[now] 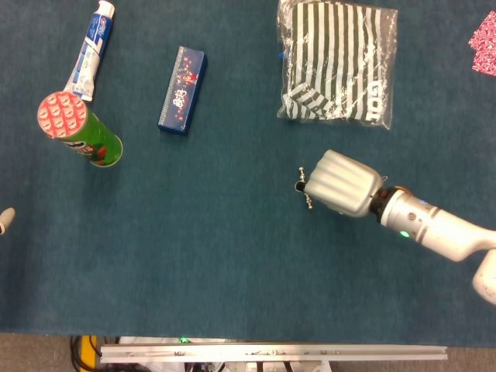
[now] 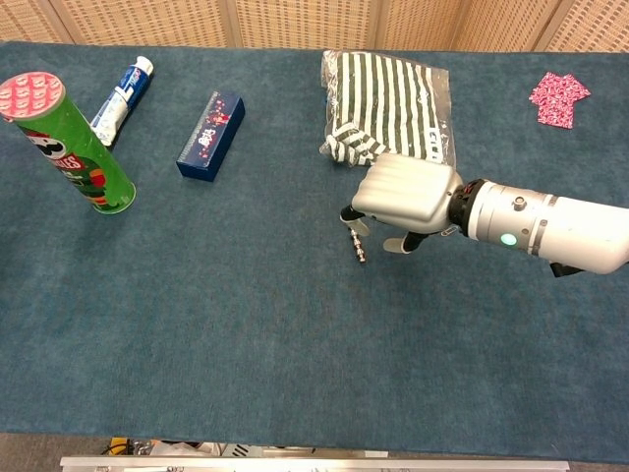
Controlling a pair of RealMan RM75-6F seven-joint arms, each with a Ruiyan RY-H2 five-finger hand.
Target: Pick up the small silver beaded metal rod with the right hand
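Your right hand [image 2: 405, 200] is over the rod [image 2: 357, 246], fingertips [image 2: 356, 218] down at its far end; whether they've closed on it, you can't tell. The rod lies on the counter [image 2: 246, 324], just below the striped bag [image 2: 385, 106]. Your left hand [image 1: 5, 220] barely shows at the edge.

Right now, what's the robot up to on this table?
The right hand is reaching over the small silver beaded rod on the blue table, fingertips at the rod's far end. The rod lies flat, not lifted. Whether the fingers actually touch it is hidden under the hand. Only a sliver of the left hand shows at the head view's edge.
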